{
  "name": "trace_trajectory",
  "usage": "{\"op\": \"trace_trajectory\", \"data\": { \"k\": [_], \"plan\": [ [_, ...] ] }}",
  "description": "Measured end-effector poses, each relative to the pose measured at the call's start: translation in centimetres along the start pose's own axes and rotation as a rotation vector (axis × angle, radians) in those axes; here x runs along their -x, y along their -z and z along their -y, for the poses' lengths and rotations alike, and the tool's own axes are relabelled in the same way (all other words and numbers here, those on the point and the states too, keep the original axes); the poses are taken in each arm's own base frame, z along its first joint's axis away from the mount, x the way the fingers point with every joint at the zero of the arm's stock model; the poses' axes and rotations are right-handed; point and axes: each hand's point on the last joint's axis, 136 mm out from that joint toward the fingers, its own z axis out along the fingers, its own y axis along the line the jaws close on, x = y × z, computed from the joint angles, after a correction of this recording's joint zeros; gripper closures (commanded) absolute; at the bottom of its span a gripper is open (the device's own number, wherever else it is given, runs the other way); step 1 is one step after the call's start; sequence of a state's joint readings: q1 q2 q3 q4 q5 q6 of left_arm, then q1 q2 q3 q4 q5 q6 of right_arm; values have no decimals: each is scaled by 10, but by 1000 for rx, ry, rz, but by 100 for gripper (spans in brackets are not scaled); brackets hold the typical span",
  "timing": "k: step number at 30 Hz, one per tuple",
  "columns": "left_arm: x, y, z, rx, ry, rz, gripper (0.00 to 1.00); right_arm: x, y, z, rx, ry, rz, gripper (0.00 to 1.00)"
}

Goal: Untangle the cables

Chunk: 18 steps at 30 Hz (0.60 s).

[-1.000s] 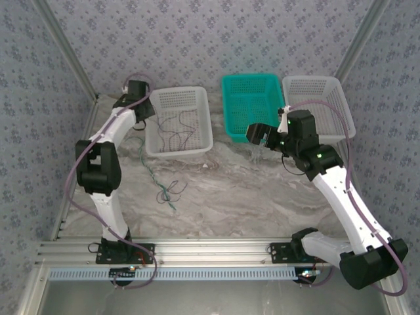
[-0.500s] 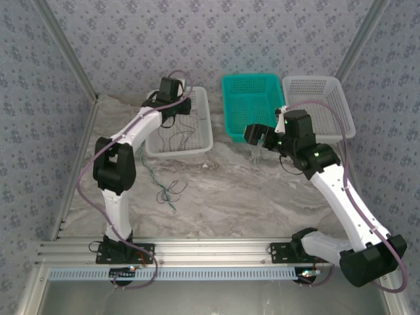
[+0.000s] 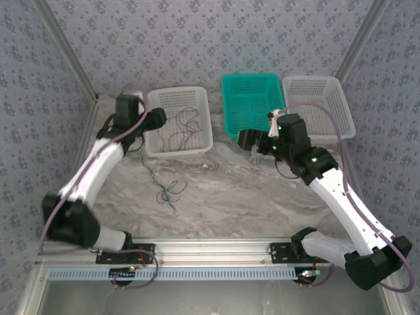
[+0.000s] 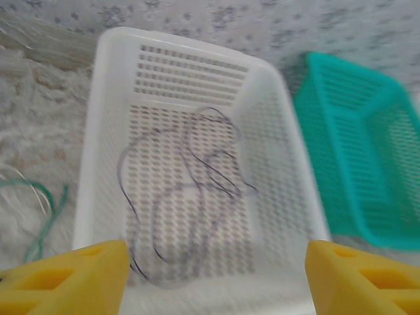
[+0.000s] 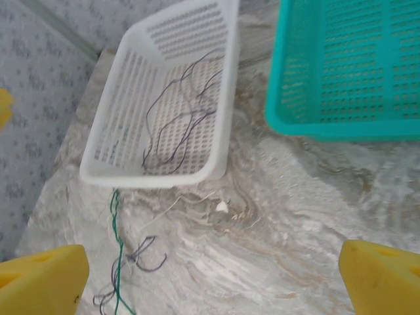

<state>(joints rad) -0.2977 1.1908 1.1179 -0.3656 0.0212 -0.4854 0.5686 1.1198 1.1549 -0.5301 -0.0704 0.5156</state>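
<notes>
Loose cables point(image 3: 180, 130) lie partly in a white basket point(image 3: 177, 151) and partly on the table point(image 3: 262, 197); both arms' jaws stand apart and empty.

The left gripper point(image 3: 155, 119) hangs at the left rim of the white basket, its yellow fingers point(image 4: 65, 275) spread wide with nothing between them. Thin dark cables rest in loose loops on the basket's floor. On the marble just near of it, a green cable point(image 3: 149, 172) runs from the basket's near left corner down to a small tangle point(image 3: 169, 190) of dark and pale strands. The right gripper point(image 3: 244, 139) hovers at the near edge of the teal basket point(image 3: 249, 80), fingers equally wide, holding nothing. A second white basket point(image 3: 314, 80) stands at the far right.
</notes>
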Motion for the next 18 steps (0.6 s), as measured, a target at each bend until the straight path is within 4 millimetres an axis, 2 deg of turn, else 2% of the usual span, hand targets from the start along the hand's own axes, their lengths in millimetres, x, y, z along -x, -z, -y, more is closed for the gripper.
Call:
{"op": "trace_trajectory", "data": {
  "k": [2, 4, 7, 9, 10, 12, 15, 17, 18],
  "plan": [
    [-21, 30, 6, -37, 42, 0, 28, -18, -19, -19, 35, 42, -47, 0],
    [-55, 46, -12, 0, 117, -44, 28, -50, -47, -42, 79, 95, -134, 0],
    [-107, 55, -47, 105, 219, -146, 28, -113, -89, -76, 132, 174, -300, 0],
    [-137, 55, -64, 167, 263, -221, 28, -158, -112, -91, 156, 199, -407, 3],
    [-149, 54, -70, 194, 279, -254, 28, -175, -119, -95, 165, 205, -448, 6],
    [-173, 51, -82, 245, 314, -315, 28, -207, -134, -102, 182, 189, -527, 20],
    [-201, 45, -95, 282, 357, -373, 28, -230, -151, -110, 197, 147, -597, 31],
    [-212, 43, -99, 292, 377, -396, 28, -235, -160, -120, 215, 131, -614, 37],
    [-216, 42, -99, 294, 385, -405, 28, -236, -163, -125, 226, 126, -620, 43]
  ]
}}
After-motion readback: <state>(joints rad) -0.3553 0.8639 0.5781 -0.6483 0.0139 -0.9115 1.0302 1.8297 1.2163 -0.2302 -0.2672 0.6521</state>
